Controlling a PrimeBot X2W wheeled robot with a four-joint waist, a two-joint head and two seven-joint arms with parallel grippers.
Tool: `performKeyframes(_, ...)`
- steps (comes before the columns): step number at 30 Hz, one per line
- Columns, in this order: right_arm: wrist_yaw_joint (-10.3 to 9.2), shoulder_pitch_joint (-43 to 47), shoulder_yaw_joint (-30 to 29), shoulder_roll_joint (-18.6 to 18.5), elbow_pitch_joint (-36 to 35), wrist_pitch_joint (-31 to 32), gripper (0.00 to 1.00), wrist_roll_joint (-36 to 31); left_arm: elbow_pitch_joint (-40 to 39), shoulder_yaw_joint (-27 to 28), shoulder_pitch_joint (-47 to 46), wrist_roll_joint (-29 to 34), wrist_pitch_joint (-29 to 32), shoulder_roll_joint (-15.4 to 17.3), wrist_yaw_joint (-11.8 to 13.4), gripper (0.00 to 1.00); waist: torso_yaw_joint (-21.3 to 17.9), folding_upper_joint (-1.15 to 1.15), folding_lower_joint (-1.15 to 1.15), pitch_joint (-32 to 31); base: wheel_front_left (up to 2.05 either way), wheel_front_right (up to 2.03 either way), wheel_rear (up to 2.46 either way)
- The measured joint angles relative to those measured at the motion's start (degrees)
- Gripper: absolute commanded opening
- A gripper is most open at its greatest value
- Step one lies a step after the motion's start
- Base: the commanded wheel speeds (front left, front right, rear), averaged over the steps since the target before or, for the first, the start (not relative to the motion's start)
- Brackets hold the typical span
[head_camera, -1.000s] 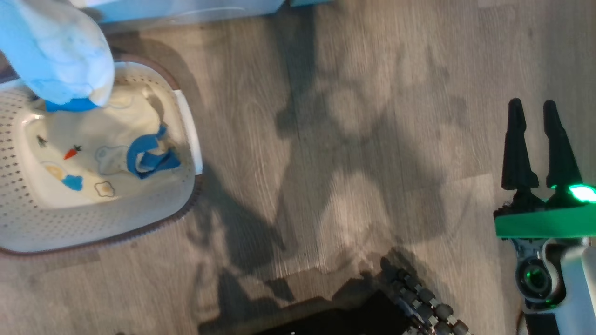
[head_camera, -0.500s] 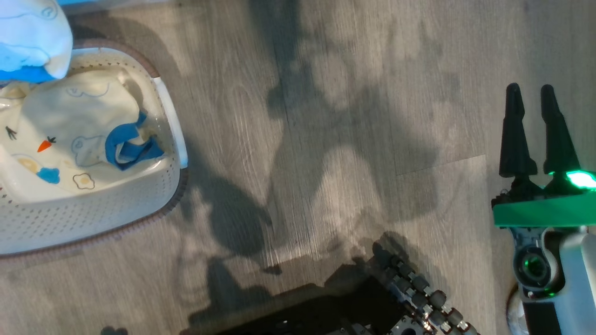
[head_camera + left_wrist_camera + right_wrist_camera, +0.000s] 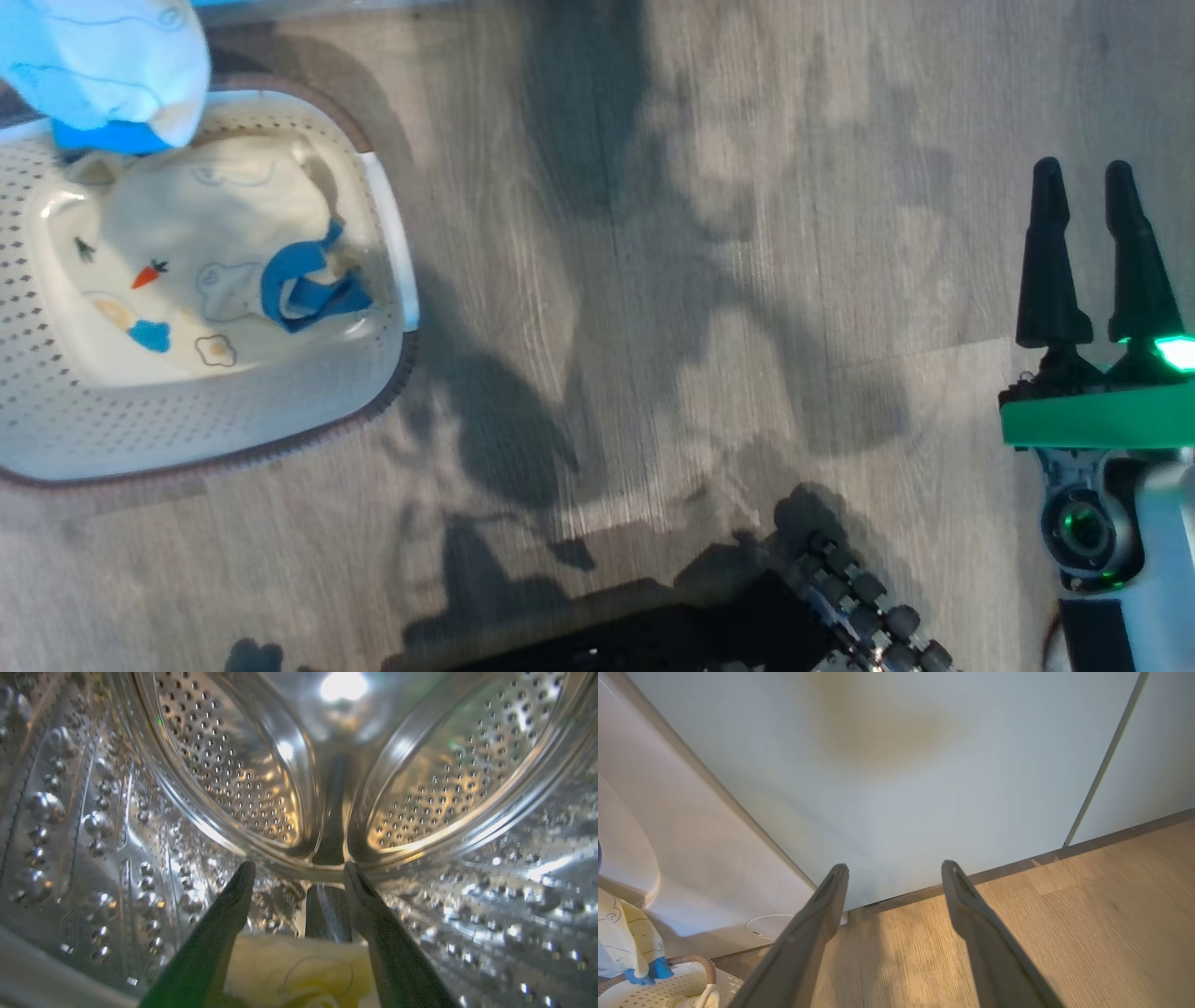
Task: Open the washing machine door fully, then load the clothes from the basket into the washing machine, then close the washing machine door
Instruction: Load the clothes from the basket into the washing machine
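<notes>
Left gripper (image 3: 299,865) is inside the drum (image 3: 233,765), fingers spread. A yellow garment (image 3: 299,970) lies loose low between them, not pinched. Right gripper (image 3: 1083,173) hangs over the floor (image 3: 653,280), fingers spread, empty. More clothes (image 3: 187,243) sit in the basket (image 3: 187,429). One pale piece (image 3: 103,56) hangs over its far rim, support unclear. All look light, soft, floppy and likely to trail. Best pinched at a bunched fold or the blue strap (image 3: 308,294).

Hard shadows cross the floor (image 3: 653,280); glare inside the washing machine (image 3: 224,765) — edges perhaps motion-blurred.
</notes>
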Motion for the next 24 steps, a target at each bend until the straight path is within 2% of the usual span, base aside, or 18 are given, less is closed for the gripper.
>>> performKeyframes(8,0.0,0.2,-2.1,0.0,-0.1,0.0,1.0,-2.0,-7.4,0.3,11.4,-1.9,-2.5,-2.0,3.3,1.0,2.3,0.0,0.0,-2.7,0.0,0.0,0.0)
performKeyframes(20,0.0,2.9,-4.4,0.0,-0.4,0.0,1.0,-6.0,-27.1,0.3,34.1,-3.6,-5.8,-5.1,11.0,1.0,6.3,0.0,-0.01,-8.1,0.0,0.0,0.0)
performKeyframes(24,0.0,4.0,-5.2,0.0,-0.6,0.0,1.0,-8.0,-32.6,-0.5,42.1,-3.7,-7.1,-6.2,11.7,1.0,7.9,0.0,-0.01,-10.3,0.0,0.0,0.0)
